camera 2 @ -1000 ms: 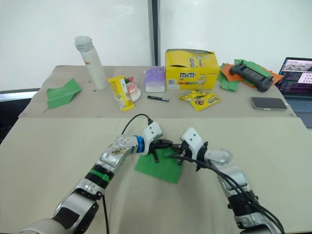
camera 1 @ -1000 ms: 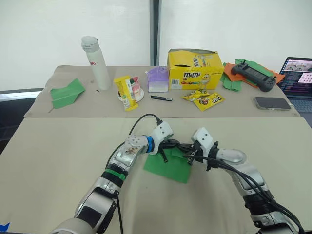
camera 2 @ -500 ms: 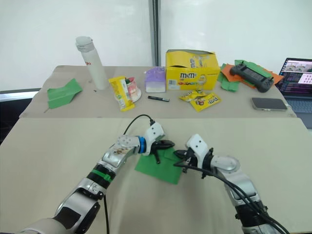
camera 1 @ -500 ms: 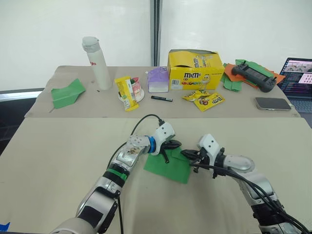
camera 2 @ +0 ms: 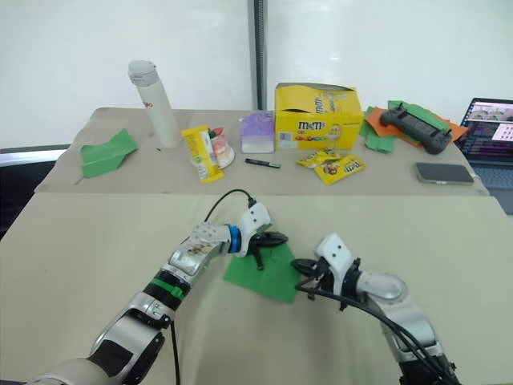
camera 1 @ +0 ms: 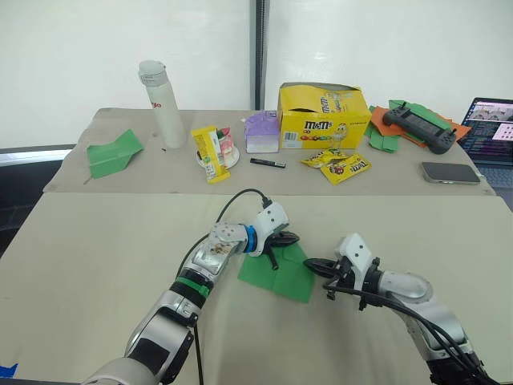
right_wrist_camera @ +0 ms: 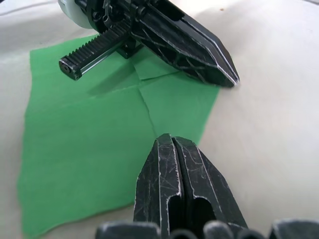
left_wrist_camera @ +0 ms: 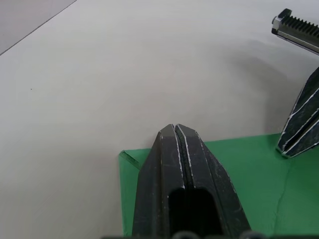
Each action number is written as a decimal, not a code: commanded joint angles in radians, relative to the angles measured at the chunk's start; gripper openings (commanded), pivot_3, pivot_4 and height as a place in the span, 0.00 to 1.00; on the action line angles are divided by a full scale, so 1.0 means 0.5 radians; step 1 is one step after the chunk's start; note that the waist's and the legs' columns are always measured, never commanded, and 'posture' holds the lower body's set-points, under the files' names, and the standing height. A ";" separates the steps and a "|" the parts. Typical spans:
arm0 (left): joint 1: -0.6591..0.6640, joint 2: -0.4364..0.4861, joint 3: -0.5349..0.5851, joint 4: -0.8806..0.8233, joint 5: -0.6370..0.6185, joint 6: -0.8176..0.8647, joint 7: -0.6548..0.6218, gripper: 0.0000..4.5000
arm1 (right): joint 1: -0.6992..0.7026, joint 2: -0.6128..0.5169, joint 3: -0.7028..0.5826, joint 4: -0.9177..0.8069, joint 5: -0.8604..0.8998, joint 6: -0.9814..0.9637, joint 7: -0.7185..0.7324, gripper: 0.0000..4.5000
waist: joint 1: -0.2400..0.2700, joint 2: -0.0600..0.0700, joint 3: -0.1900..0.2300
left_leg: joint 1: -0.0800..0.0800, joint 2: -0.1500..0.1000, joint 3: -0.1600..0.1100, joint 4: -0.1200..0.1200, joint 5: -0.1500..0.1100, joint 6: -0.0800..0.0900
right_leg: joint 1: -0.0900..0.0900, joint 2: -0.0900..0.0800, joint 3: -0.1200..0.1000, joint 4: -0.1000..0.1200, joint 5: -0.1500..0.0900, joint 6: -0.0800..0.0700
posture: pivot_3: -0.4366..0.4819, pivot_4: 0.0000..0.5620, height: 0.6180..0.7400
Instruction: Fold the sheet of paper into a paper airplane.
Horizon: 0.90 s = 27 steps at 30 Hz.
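Early fold stage, I'd say: sheet of paper lies flat on the near desk, creased down the middle w/ one small corner turned over, not a plane yet. My left pincer is clenched, tip pressing down on the sheet's far edge, pinning it. Right pincer is also clenched, empty, its tip on the sheet's right corner, touching it. Next move imo: right tip has to get under that corner and bring it to the centre crease while left holds; thin paper, could slide or buckle. Nothing blocks the work area. Far desk, L to R: spread-wing green plane, white bottle, snack bar, yellow candy box, controller on paper scraps, phone, laptop, all well apart.
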 commanded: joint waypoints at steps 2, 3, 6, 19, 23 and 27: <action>-0.003 0.005 -0.018 0.050 0.030 0.003 -0.014 0.00 | 0.157 -0.029 -0.005 0.034 0.042 0.119 0.007 0.00 | 0.002 0.000 0.000 | 0.000 0.000 0.000 0.000 0.000 0.000 | 0.000 0.000 0.000 0.000 0.000 0.000 | 0.48 0.27 1.00; -0.005 0.004 -0.018 0.052 0.030 0.003 -0.014 0.00 | 0.166 -0.028 -0.010 0.029 0.052 0.122 0.006 0.00 | 0.002 0.000 0.000 | 0.000 0.000 0.000 0.000 0.000 0.000 | 0.000 0.000 0.000 0.000 0.000 0.000 | 0.48 0.27 1.00; -0.009 0.003 -0.019 0.058 0.032 -0.003 -0.015 0.00 | 0.189 -0.010 -0.076 -0.047 0.161 0.159 -0.001 0.00 | 0.004 0.000 0.000 | 0.000 0.000 0.000 0.000 0.000 0.000 | 0.000 0.000 0.000 0.000 -0.001 0.001 | 0.48 0.27 1.00; -0.011 -0.004 -0.025 0.071 0.038 -0.017 -0.011 0.00 | -0.140 0.194 -0.115 -0.118 0.317 0.176 -0.182 0.00 | 0.002 0.000 0.001 | -0.004 0.000 0.000 0.000 0.000 0.000 | -0.004 0.000 0.000 0.000 -0.001 0.001 | 0.48 0.27 1.00; -0.011 -0.002 -0.026 0.066 0.039 -0.017 -0.010 0.00 | -0.188 0.214 -0.023 0.053 0.156 0.113 -0.234 0.00 | 0.001 0.000 0.001 | -0.005 -0.001 0.001 -0.001 0.000 0.000 | -0.006 -0.001 0.000 0.000 0.007 -0.012 | 0.48 0.27 1.00; -0.007 0.003 -0.024 0.056 0.040 -0.015 -0.007 0.00 | -0.113 0.199 -0.004 0.108 0.118 0.090 -0.213 0.00 | -0.001 0.000 0.001 | -0.004 -0.001 0.000 -0.001 0.000 0.000 | -0.005 0.000 0.000 0.000 0.007 -0.011 | 0.48 0.27 1.00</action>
